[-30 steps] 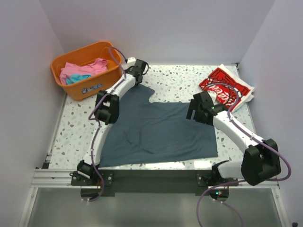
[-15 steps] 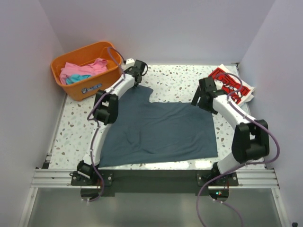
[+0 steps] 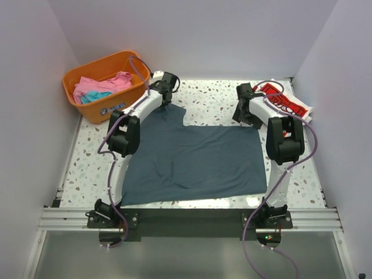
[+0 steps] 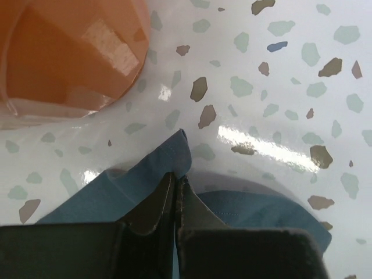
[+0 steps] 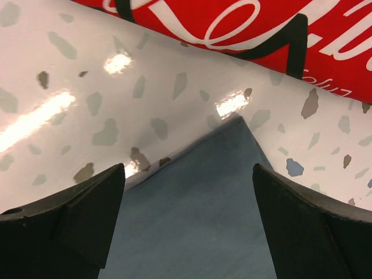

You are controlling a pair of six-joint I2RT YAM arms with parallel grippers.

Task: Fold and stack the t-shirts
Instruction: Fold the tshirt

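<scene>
The slate-blue t-shirt (image 3: 192, 157) lies spread flat on the speckled table. My left gripper (image 3: 167, 100) sits at its far left corner. In the left wrist view that gripper (image 4: 176, 179) is shut on a raised fold of the blue cloth (image 4: 110, 195). My right gripper (image 3: 244, 116) hovers over the shirt's far right corner. Seen from its wrist, the right gripper (image 5: 187, 168) is open, with the blue corner (image 5: 197, 221) between the fingers and untouched. The red t-shirt (image 3: 288, 106) with white lettering (image 5: 261, 35) lies folded at the far right. Pink (image 3: 87, 86) and turquoise (image 3: 90, 98) t-shirts fill the basket.
The orange plastic basket (image 3: 102, 60) stands at the far left corner, close beside my left gripper; its wall (image 4: 64, 52) shows in the left wrist view. White walls enclose the table on three sides. A metal rail (image 3: 186, 218) runs along the near edge.
My left gripper has shut on the blue shirt's far left corner. The right arm has swung from the shirt's right side to its far right corner, beside the red shirt.
</scene>
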